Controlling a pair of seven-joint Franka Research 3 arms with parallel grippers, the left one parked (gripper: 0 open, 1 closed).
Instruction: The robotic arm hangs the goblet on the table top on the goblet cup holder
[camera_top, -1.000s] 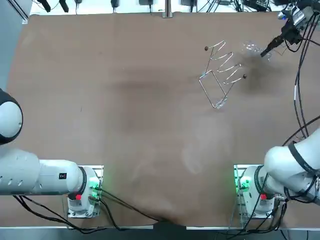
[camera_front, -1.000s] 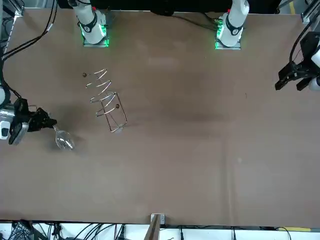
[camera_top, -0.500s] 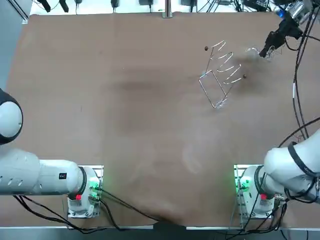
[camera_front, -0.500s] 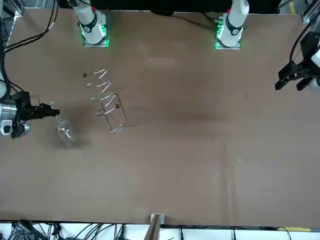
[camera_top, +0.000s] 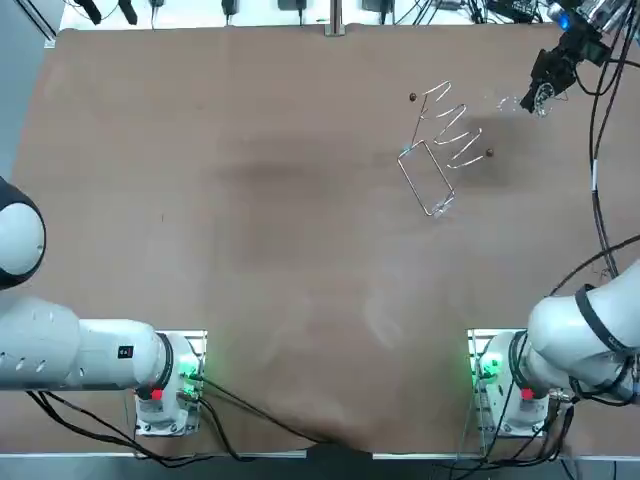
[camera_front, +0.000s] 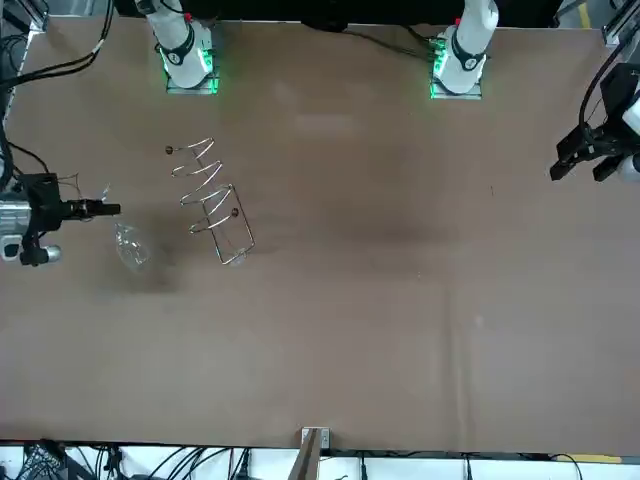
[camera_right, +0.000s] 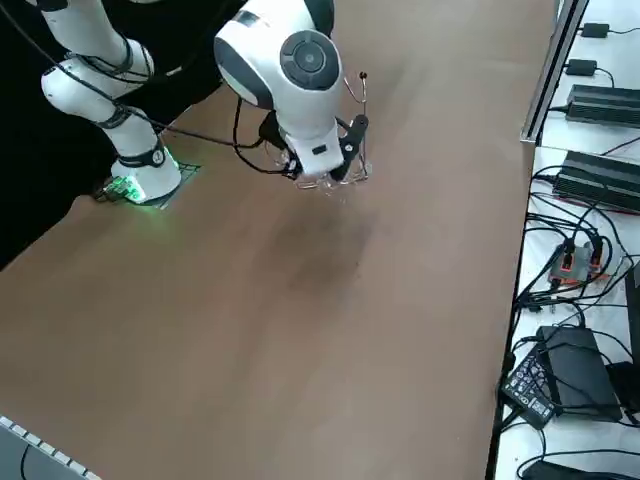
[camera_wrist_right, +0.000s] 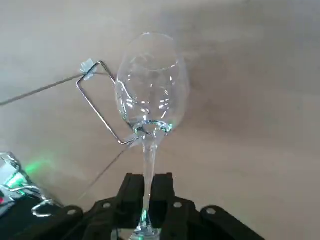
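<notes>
The right claw is closed to a narrow gap on the thin stem of a clear glass goblet, the two black fingers pressing the stem from either side just above its foot. The claw is held above the far right corner of the brown desk. The goblet is carried off the desk, with a soft shadow cast on the surface under it.

The goblet's long axis runs across the fingers at a steep angle: the foot is at the claw and the bowl is away from it. Its open rim is turned down towards the desk and somewhat left, towards the rack.

Just left of the goblet, and apart from it, a thin silver wire goblet holder stands on the desk, with zigzag prongs ending in dark balls. In the wrist view its rectangular wire loop shows behind the bowl. Black cables trail along the right arm. Beyond the desk's edge, black power bricks and cords are laid on a white surface.
</notes>
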